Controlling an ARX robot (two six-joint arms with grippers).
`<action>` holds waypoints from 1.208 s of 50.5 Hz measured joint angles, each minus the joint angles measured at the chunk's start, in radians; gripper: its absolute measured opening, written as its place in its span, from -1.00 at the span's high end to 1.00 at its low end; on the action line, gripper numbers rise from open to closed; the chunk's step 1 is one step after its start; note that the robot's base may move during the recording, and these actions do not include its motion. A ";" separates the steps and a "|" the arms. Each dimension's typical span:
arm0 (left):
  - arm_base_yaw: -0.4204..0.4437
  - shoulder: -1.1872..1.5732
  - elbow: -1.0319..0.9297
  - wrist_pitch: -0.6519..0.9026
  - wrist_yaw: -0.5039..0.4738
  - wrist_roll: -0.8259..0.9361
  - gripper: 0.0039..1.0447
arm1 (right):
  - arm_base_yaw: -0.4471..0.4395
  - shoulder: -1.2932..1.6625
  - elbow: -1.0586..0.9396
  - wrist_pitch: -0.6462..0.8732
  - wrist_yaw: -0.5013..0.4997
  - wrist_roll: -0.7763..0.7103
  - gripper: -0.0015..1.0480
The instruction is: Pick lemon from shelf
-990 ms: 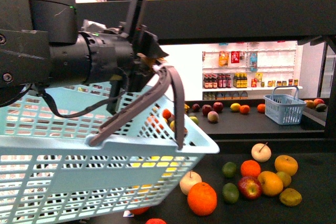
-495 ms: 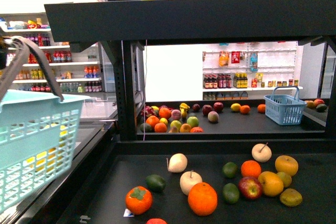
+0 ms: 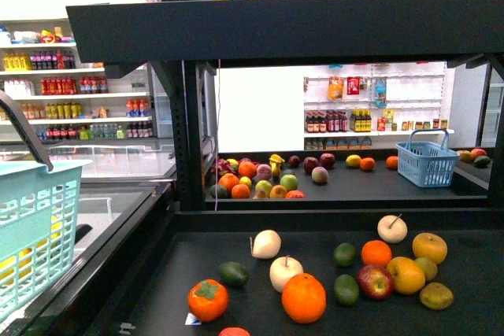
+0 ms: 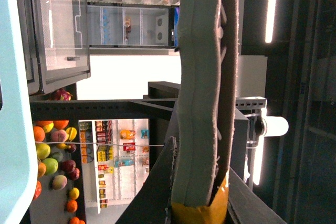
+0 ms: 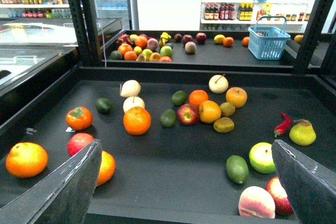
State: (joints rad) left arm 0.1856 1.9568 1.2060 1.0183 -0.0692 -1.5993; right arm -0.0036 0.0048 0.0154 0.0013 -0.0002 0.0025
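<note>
Over shelf (image 5: 47,98), my right gripper (image 5: 186,145) spread wide, lemon (image 5: 219,39) far off at 12 o'clock, my left gripper (image 4: 202,205) clamped on basket handle (image 4: 202,77).

I saw a pale turquoise slotted plastic basket (image 3: 35,234) at the far left edge. A smaller blue plastic basket (image 3: 427,163) stood further back. White wall shelves of coloured bottles (image 3: 87,84) lined the background. A red chilli pepper (image 5: 282,124) lay beside a yellow-green pear (image 5: 303,132).
</note>
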 joint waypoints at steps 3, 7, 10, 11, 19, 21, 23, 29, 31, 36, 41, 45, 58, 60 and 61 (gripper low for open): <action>0.000 0.029 -0.001 0.027 -0.002 -0.011 0.81 | 0.000 0.000 0.000 0.000 0.000 0.000 -0.85; 0.001 0.058 -0.001 0.063 -0.003 -0.013 0.81 | 0.000 0.000 0.000 0.000 0.000 0.000 -0.85; 0.002 0.071 -0.001 0.078 -0.003 -0.011 0.81 | 0.000 0.000 0.000 0.000 0.000 0.000 -0.85; 0.002 0.074 -0.001 0.081 -0.004 -0.011 0.81 | 0.000 0.000 0.000 0.000 0.000 0.000 -0.85; 0.005 0.098 -0.005 0.121 -0.002 -0.011 0.81 | 0.000 0.000 0.000 0.000 0.000 0.000 -0.85; 0.005 0.103 -0.013 0.138 0.002 -0.011 0.81 | 0.000 0.000 0.000 0.000 0.000 0.000 -0.85; 0.005 0.105 -0.020 0.147 0.010 -0.011 0.81 | 0.000 0.000 0.000 0.000 0.000 0.000 -0.85; 0.006 0.106 -0.047 0.159 0.032 0.023 0.42 | 0.000 0.000 0.000 0.000 0.000 0.000 -0.85; 0.006 0.108 -0.055 0.159 0.036 0.032 0.25 | 0.000 0.000 0.000 0.000 0.000 0.000 -0.85; 0.004 0.109 -0.065 0.159 0.038 0.041 -0.08 | 0.000 0.000 0.000 0.000 0.000 0.000 -0.85; 0.002 0.103 -0.079 0.146 0.040 0.058 -0.44 | 0.000 0.000 0.000 0.000 0.000 0.000 -0.85; 0.000 0.093 -0.090 0.130 0.043 0.068 -0.67 | 0.000 0.000 0.000 0.000 0.000 0.000 -0.85; -0.002 -0.037 -0.146 0.033 0.069 0.138 -0.86 | 0.000 0.000 0.000 0.000 0.000 0.000 -0.85; -0.001 -0.053 -0.151 0.012 0.068 0.144 -0.86 | 0.000 0.000 0.000 0.000 0.000 0.000 -0.85; -0.001 -0.066 -0.155 -0.006 0.066 0.147 -0.86 | 0.000 0.000 0.000 0.000 0.000 0.000 -0.85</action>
State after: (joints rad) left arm 0.1844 1.8908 1.0512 1.0122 -0.0032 -1.4525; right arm -0.0036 0.0048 0.0154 0.0013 -0.0002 0.0025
